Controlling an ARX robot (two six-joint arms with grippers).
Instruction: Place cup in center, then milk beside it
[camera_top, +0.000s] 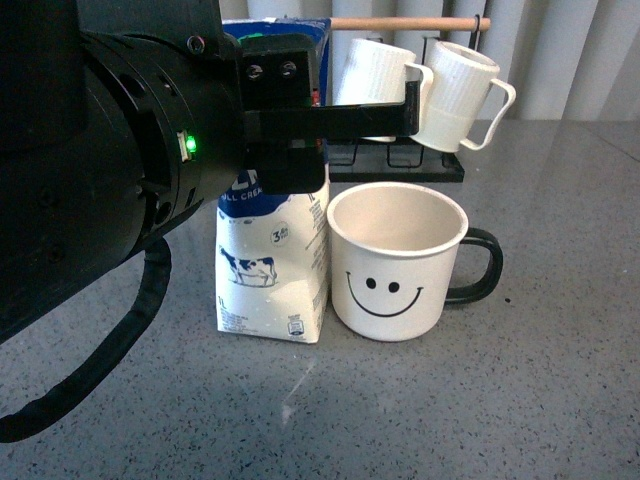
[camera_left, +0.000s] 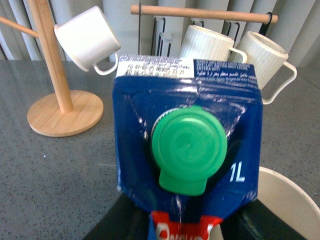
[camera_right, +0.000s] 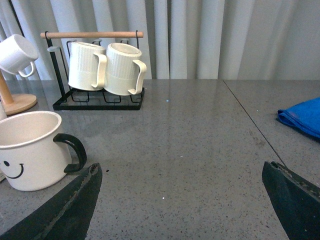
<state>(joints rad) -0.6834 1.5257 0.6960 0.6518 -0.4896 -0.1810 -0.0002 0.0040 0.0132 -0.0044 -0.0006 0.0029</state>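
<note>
Left hand (camera_left: 182, 222) astride milk (camera_top: 270, 260) top, beside cup (camera_top: 395, 265) — right hand (camera_right: 180, 169) agape

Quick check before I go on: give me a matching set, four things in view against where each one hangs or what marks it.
Things:
1. cup
2. milk
3. ribbed mugs
4. small plain mug

Marks or places:
A. hangs on the wooden stand
B. hang on the black rack
C. green cap on top
D. black handle and smiley face

Pairs: 1-D, 2-C, 3-B, 4-A.

Bright, even indoor light, soft shadows, faint glare streak on the table (camera_top: 300, 395).
</note>
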